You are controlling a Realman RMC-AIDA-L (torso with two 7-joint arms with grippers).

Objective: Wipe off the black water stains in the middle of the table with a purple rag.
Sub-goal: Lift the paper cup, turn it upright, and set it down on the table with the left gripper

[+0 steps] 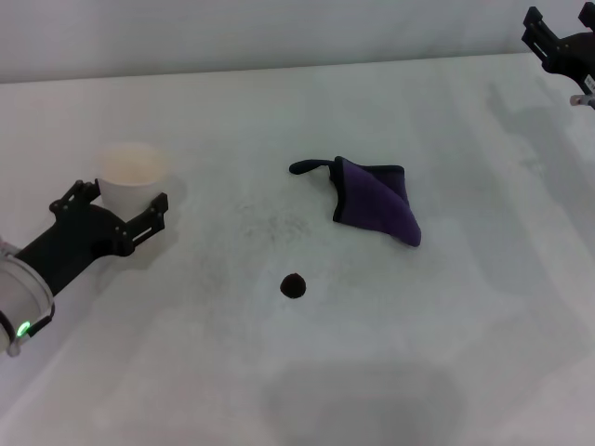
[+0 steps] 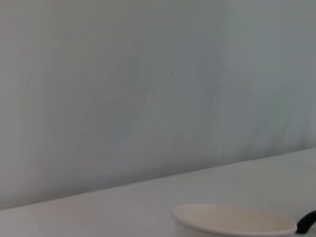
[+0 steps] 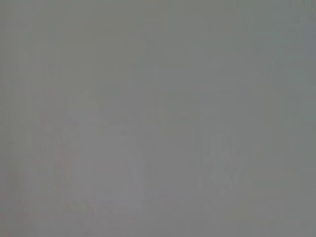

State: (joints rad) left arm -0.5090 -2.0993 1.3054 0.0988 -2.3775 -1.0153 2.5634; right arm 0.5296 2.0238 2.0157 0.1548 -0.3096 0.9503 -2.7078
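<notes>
Purple rag [image 1: 376, 208], folded cloth with black edging, lies untouched just beyond the small round black stain [image 1: 294, 285] on the white table [image 1: 483, 334]. Wiping is not yet begun. Left gripper [image 1: 116, 206], fingers spread, brackets a white paper cup [image 1: 132, 176] well left of the rag; right gripper [image 1: 558, 42] sits far right, fingers open.

A white paper cup [image 2: 234, 220] stands on the white table [image 2: 123, 207], only its rim and upper wall showing. Just beside its rim a small black tip [image 2: 307, 223] pokes in. Beyond the table's far edge rises a plain pale wall [image 2: 148, 89].
</notes>
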